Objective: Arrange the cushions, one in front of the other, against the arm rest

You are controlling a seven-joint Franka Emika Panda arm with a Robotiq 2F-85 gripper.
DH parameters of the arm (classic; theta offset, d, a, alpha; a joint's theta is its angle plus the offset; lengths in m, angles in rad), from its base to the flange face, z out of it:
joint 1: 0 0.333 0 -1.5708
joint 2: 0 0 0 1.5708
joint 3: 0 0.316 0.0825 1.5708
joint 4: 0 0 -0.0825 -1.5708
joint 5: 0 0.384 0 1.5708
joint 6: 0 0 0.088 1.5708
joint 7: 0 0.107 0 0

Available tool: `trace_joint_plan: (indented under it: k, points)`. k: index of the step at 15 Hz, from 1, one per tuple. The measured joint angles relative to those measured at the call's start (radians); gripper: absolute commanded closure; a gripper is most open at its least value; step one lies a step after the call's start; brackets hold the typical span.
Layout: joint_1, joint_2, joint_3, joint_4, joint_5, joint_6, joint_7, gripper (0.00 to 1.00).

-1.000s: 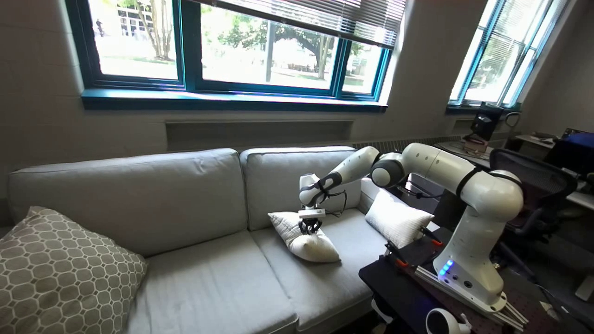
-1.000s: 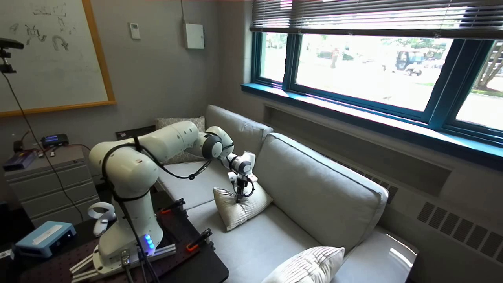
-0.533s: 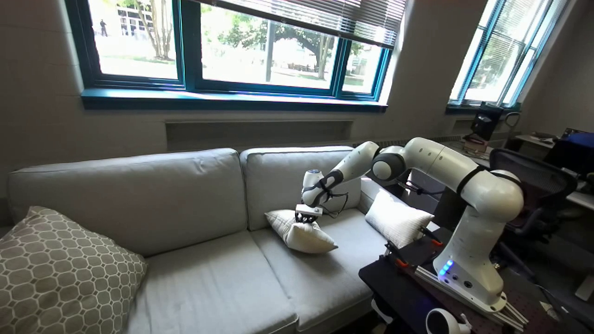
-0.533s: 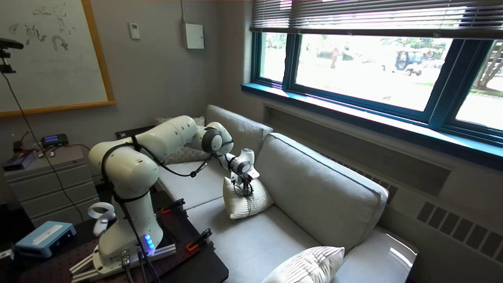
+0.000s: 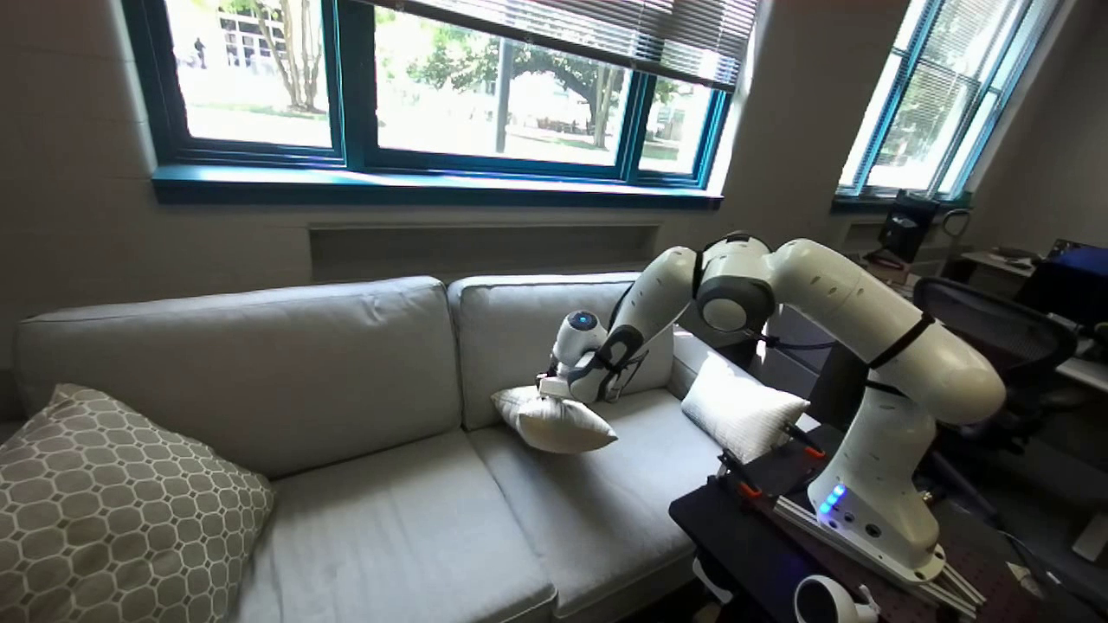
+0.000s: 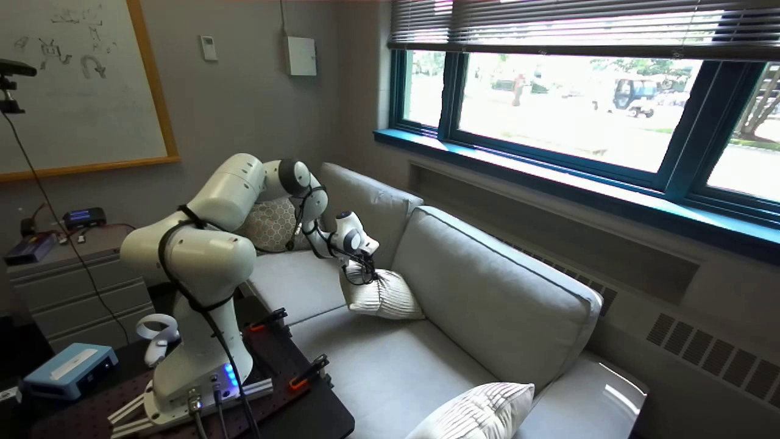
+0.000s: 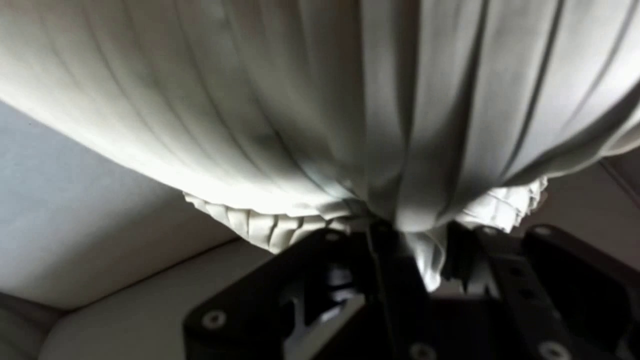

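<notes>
In both exterior views, venetian blinds point(image 6: 579, 33) are covering the top of a blue-framed window point(image 6: 567, 116). A lattice-patterned throw pillow point(image 5: 130, 510) is sitting well apart from a mesh-backed office chair point(image 5: 995, 337), and a whiteboard point(image 6: 79, 110) (it is bearing marker sketches point(image 6: 56, 52)) is hanging beyond a grey filing cabinet point(image 6: 70, 302).

Franka Panda arm point(image 5: 853, 294) arched high, Robotiq gripper point(image 7: 420, 242) clamped

In an exterior view the arm rises from its near-right base point(image 5: 874, 484), blue lights point(image 5: 834, 499) aglow, bends at the elbow point(image 5: 736, 290) and slopes down to the left. The wrist point(image 5: 573, 346) leans off vertical, the gripper beneath it. In the wrist view the black fingers point(image 7: 395, 280) are drawn in, gripping, though shadow and blur partly hide their tips.
</notes>
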Motion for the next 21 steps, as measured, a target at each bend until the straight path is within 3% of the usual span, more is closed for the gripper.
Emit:
trace_joint_plan:
  k: [4,8,12,16,21]
  points:
    - [0.278,-0.007,-0.242,-0.237,0.116,0.182,0.178,0.97]
    - [0.496,-0.002,-0.346,-0.495,0.364,0.302,0.242,0.97]
    - [0.669,-0.001,-0.339,-0.754,0.636,0.404,0.273,0.95]
    - [0.772,-0.039,-0.227,-0.968,0.911,0.485,0.322,0.97]
    - [0.928,-0.122,-0.207,-1.125,0.955,0.468,0.605,0.95]
